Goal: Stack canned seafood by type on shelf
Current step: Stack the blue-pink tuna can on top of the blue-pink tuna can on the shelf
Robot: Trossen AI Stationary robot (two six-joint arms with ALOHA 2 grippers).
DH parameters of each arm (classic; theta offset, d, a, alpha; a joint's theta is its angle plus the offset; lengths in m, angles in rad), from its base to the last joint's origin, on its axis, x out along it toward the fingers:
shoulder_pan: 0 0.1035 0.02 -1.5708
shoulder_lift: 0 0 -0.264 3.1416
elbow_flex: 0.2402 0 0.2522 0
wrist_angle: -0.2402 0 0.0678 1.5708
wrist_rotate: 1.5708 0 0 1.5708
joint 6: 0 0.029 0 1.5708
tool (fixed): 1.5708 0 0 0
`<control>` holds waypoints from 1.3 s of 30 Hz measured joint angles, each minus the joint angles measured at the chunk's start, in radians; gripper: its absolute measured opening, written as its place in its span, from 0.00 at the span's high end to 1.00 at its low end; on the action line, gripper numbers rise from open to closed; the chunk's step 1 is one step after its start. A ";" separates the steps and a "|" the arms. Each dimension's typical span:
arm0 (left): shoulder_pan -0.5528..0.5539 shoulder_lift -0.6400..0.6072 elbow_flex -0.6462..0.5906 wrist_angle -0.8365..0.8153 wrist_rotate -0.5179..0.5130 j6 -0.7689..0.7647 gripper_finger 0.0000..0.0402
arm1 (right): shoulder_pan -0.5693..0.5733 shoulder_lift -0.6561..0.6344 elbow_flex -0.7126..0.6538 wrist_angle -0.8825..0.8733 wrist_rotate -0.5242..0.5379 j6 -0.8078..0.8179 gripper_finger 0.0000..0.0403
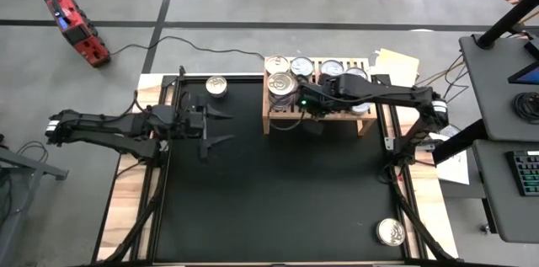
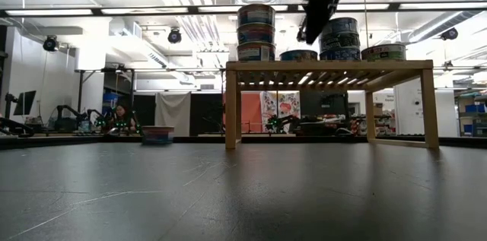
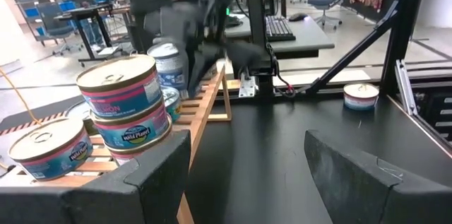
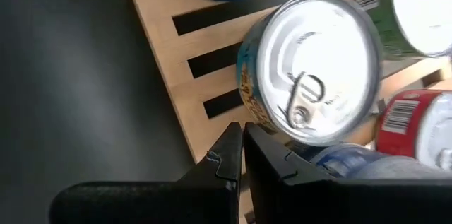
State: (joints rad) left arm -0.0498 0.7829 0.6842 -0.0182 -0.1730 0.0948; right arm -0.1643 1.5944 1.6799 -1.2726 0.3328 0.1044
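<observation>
Pink-labelled tins (image 3: 127, 104) read "Wild Planet".

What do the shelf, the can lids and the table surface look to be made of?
The shelf: pale unfinished-looking wood, its grain and slats plain in the wrist views. Can lids: shiny silver metal with a pull tab, mirror-like reflections. The table's mat: matte black, possibly rubber or foam; the look leaves that open.

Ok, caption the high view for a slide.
Right end effector, shut, hovers over canned seafood stacked on the shelf; open left end effector waits above the black mat.
</observation>
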 joint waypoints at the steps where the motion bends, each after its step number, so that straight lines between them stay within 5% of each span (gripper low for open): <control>1: 0.000 0.006 0.000 -0.001 0.000 0.000 0.35 | 0.004 -0.012 0.000 0.003 0.000 0.001 0.98; 13: 0.000 0.066 0.002 -0.033 -0.022 -0.020 0.35 | 0.150 -0.213 -0.121 0.303 -0.001 -0.042 0.98; 19: 0.005 0.068 0.003 -0.161 -0.290 -0.055 0.40 | 0.217 -0.300 -0.266 0.469 -0.001 -0.023 0.98; 22: 0.036 0.067 0.003 -0.224 -0.345 -0.075 0.46 | 0.235 -0.320 -0.318 0.502 0.002 0.002 0.98; 25: 0.099 0.068 0.003 -0.295 -0.287 -0.114 0.56 | 0.241 -0.327 -0.351 0.523 0.008 0.023 0.98; 33: 0.274 0.117 0.003 -0.396 -0.220 -0.159 0.95 | 0.272 -0.322 -0.387 0.533 0.009 0.067 0.98; 39: 0.304 0.173 0.003 -0.398 -0.218 -0.159 0.98 | 0.354 -0.320 -0.440 0.607 0.008 0.089 0.98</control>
State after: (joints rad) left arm 0.2546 0.9563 0.6872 -0.4166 -0.3906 -0.0647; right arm 0.1899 1.2747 1.2394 -0.6654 0.3411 0.1933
